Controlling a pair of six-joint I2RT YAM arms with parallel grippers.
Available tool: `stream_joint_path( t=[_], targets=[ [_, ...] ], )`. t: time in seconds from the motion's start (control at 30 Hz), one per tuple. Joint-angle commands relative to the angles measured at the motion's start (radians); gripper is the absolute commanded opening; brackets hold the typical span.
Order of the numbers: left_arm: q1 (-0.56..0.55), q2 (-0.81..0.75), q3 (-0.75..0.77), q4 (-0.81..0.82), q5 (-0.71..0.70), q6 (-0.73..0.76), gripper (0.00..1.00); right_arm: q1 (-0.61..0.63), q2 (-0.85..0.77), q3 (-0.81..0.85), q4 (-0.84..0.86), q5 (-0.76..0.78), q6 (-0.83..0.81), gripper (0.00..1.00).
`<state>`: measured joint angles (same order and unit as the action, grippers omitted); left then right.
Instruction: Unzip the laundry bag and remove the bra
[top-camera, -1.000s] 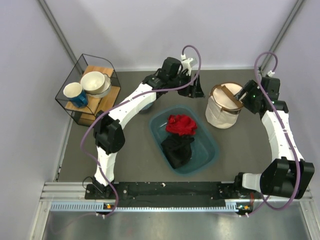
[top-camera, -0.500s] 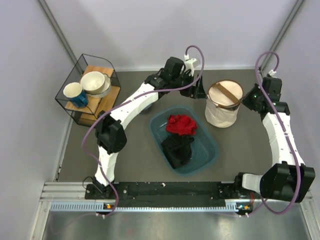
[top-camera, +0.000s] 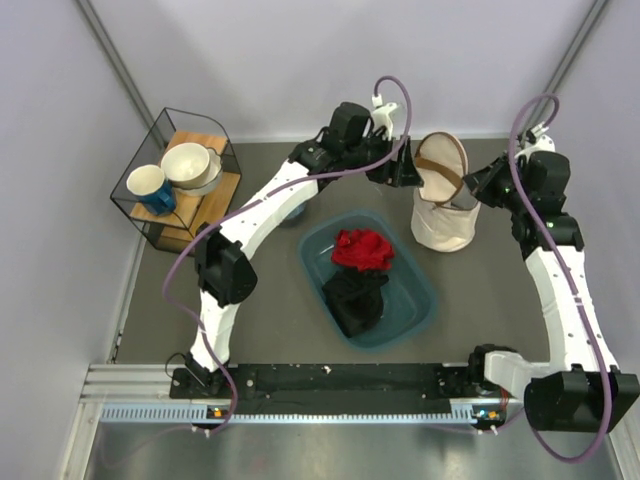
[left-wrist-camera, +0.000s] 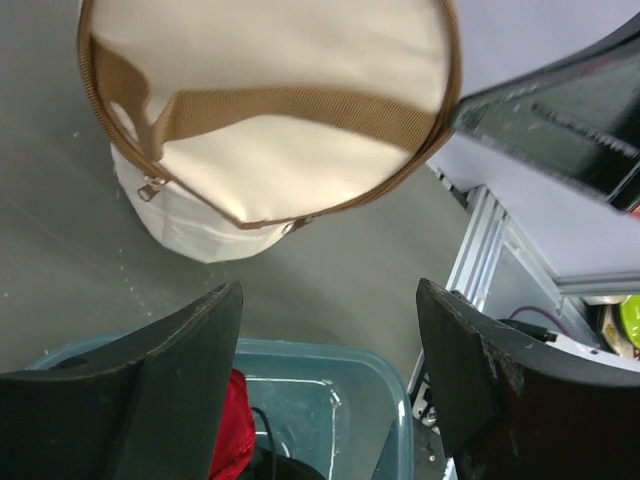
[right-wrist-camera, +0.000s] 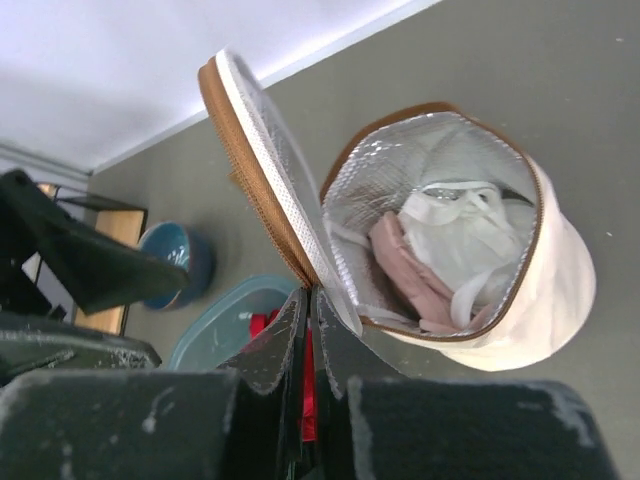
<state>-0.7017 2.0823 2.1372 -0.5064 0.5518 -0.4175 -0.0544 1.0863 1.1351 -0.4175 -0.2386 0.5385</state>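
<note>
Cream laundry bag (top-camera: 440, 222) stands unzipped, right gripper (right-wrist-camera: 310, 296) pinching its lid (right-wrist-camera: 268, 170); bra (right-wrist-camera: 400, 265) lies inside; left gripper (left-wrist-camera: 328, 300) spread, empty, at ten o'clock.

Matt cloth laundry bag (right-wrist-camera: 560, 270), silvery lining.

**Bag mouth open; access partly obstructed**

The mouth of the laundry bag (right-wrist-camera: 555, 290) is largely hidden from above. Its raised lid (right-wrist-camera: 262, 170) walls off the side facing the spread left gripper (left-wrist-camera: 330, 300). The right gripper (right-wrist-camera: 308, 315) is pinched on the lid's rim. Inside, white fabric (right-wrist-camera: 455, 225) lies partly over the bra (right-wrist-camera: 400, 262). The teal tub (top-camera: 428, 292) stands just beside the bag.
</note>
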Motion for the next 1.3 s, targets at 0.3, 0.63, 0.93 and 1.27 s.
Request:
stream_joint_path(
  t=[0.3,0.63,0.93,1.27],
  targets=[
    [0.059,0.027,0.193,0.149,0.068,-0.276,0.95,0.074,-0.066,-0.06,0.172,-0.142,-0.068,0.0],
    [0.007,0.038,0.205,0.062,-0.012,-0.236,0.99,0.151,-0.037,-0.081,0.206,-0.149,-0.069,0.0],
    [-0.012,0.077,0.257,-0.044,-0.104,-0.161,0.99,0.202,-0.011,-0.083,0.214,-0.159,-0.081,0.0],
    [-0.021,0.114,0.26,-0.081,-0.199,-0.116,0.79,0.222,0.001,-0.08,0.203,-0.149,-0.09,0.0]
  ],
)
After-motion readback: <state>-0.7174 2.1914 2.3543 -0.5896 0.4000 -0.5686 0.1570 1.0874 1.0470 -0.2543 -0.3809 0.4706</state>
